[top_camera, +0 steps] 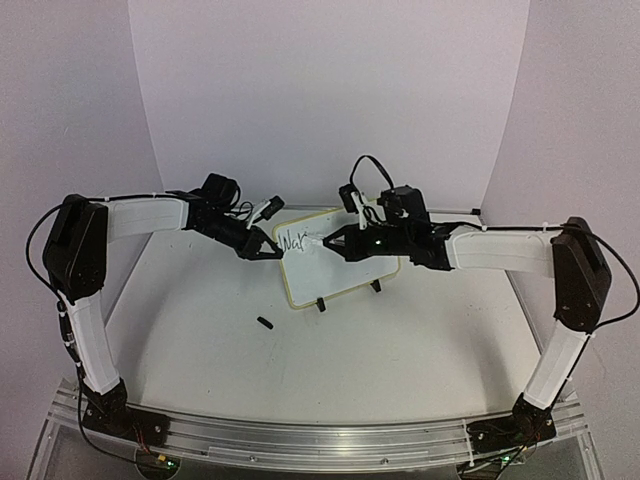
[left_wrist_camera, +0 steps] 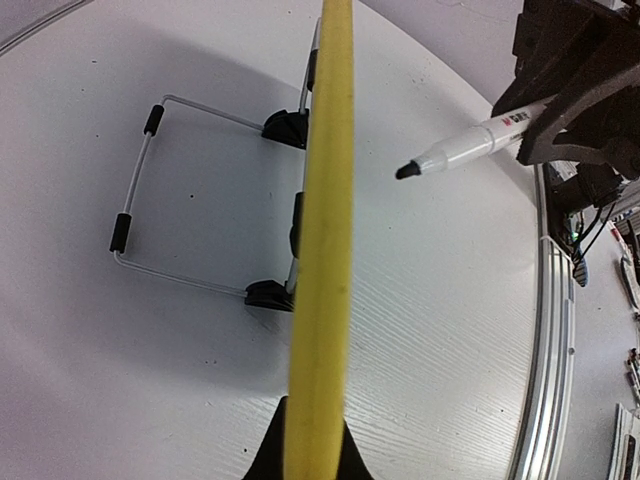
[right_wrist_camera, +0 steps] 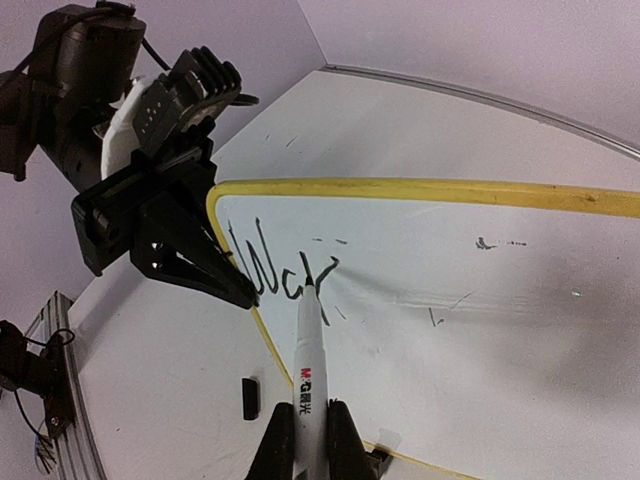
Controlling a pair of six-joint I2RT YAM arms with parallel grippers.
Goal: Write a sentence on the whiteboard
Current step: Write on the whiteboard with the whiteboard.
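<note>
The whiteboard (top_camera: 350,270) stands upright on its black clip feet at the table's middle back. Black letters reading "War" (top_camera: 293,241) are at its upper left, also in the right wrist view (right_wrist_camera: 275,272). My left gripper (top_camera: 272,250) is shut on the board's left yellow rim (left_wrist_camera: 325,250), seen edge-on. My right gripper (top_camera: 330,243) is shut on a white marker (right_wrist_camera: 308,370), whose tip is just off the board at the last letter. The marker also shows in the left wrist view (left_wrist_camera: 470,148). The wire stand (left_wrist_camera: 140,200) lies behind the board.
The black marker cap (top_camera: 265,322) lies on the table in front of the board's left end, also seen in the right wrist view (right_wrist_camera: 251,397). Faint old marks dot the board's surface (right_wrist_camera: 490,243). A metal rail (top_camera: 320,440) runs along the near edge.
</note>
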